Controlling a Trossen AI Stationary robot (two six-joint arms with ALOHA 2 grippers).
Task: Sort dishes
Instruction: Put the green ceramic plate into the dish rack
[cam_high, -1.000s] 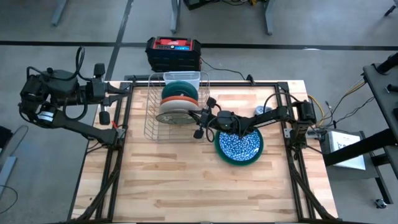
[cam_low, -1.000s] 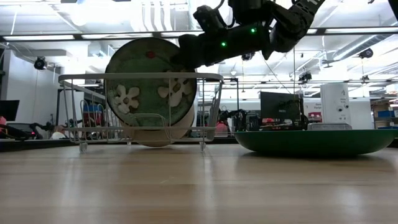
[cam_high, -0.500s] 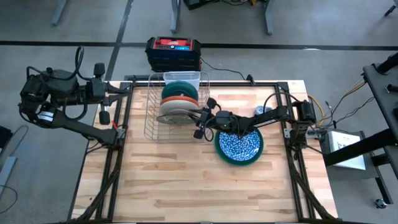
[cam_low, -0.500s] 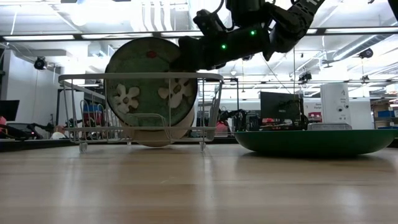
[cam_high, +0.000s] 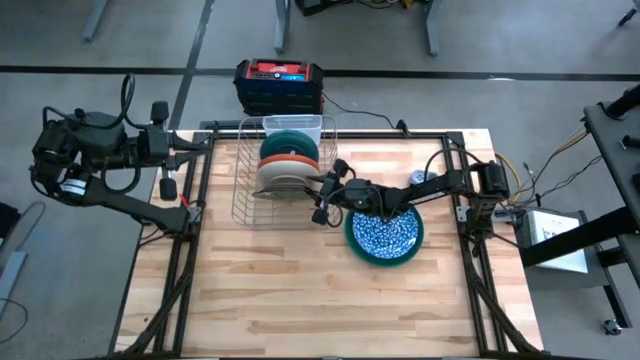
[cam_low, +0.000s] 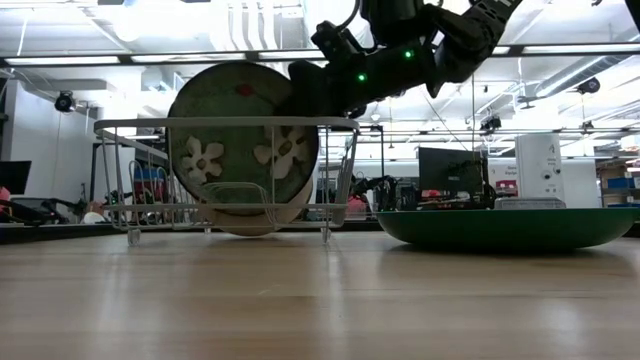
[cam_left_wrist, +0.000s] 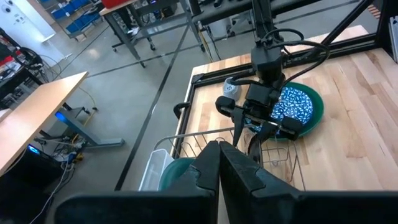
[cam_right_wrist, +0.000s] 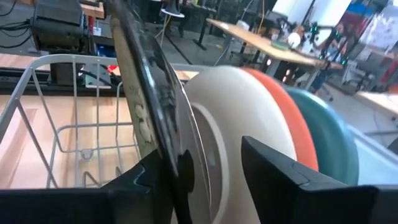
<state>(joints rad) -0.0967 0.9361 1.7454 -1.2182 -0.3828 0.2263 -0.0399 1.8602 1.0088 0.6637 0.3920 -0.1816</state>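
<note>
In the low view, nearest us, we saw the pale wooden plank table (cam_low: 300, 300) filling the lower half of the frame. At the right edge of that view sat the large dark green plate (cam_low: 510, 228), flat on the table; from above it lay right of centre with a blue-and-white speckled dish (cam_high: 384, 233) resting in it.

Left of centre stood the silver wire rack (cam_low: 225, 180), and in it, on edge, a green round plate with white flower marks (cam_low: 243, 135). The right gripper (cam_high: 322, 190) reached in from the upper right of the low view to that plate's upper right rim. In the right wrist view its two dark fingers (cam_right_wrist: 273, 171) stood apart on either side of the plate's thin edge, not pressed on it.

Behind the flowered plate in the rack we saw a white bowl (cam_right_wrist: 239, 118), then an orange bowl (cam_right_wrist: 289, 118), then a dark teal-green bowl (cam_right_wrist: 326, 146), all upright and close together.

The left gripper (cam_left_wrist: 219, 163) waited at the far left of the high view, off the table, fingers together.
</note>
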